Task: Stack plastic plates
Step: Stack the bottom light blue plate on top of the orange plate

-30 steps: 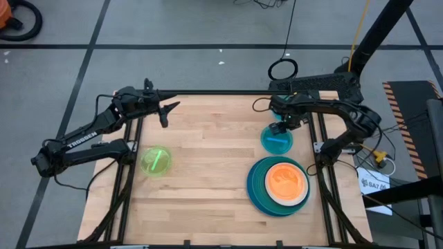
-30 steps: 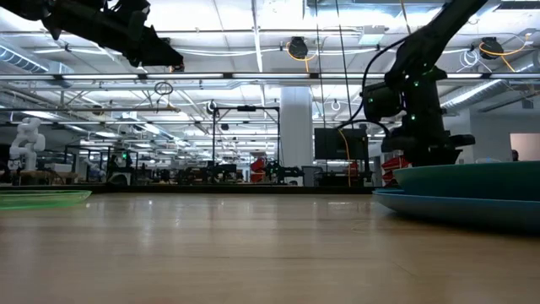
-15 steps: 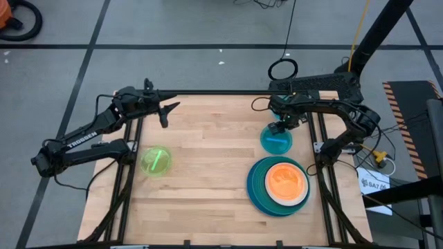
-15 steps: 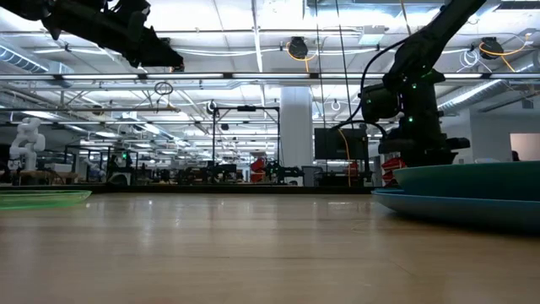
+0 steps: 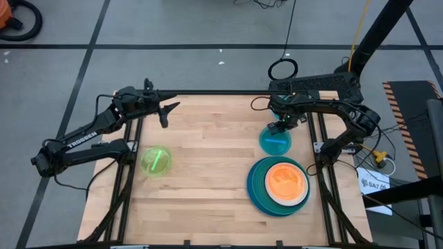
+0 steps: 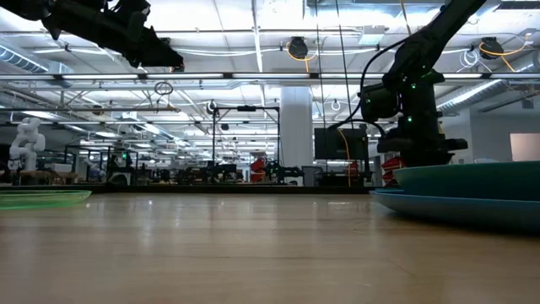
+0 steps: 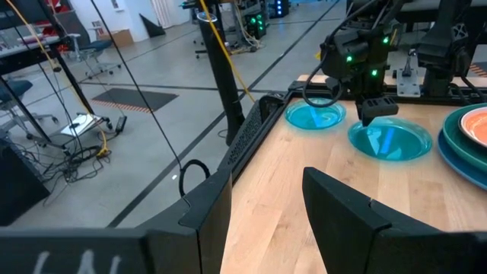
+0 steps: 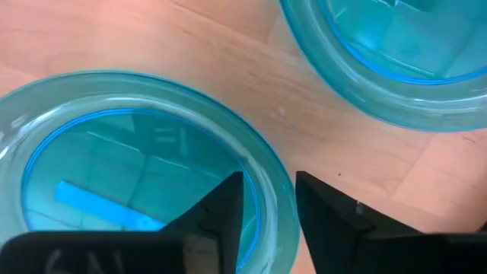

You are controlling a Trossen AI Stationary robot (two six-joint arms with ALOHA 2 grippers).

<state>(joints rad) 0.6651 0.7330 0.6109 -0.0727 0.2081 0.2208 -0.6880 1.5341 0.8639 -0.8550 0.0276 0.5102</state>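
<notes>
The right gripper (image 8: 268,202) straddles the rim of a translucent cyan plate (image 8: 114,164) at the bench's (image 5: 208,159) far right, fingers narrow but not yet pinching. Seat the rim deep, avoiding the neighbouring cyan plate (image 8: 396,53), before lifting toward the stack (image 5: 278,185). The left gripper (image 5: 165,116) waits, fingers apart.

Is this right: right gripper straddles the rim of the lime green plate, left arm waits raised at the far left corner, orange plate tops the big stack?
One thing is wrong: the right gripper straddles the rim of a translucent cyan plate, not the lime green plate, which lies untouched on the table's left in the high view. The right wrist view shows the rim between the fingers. The left gripper and the orange plate are as stated.
</notes>
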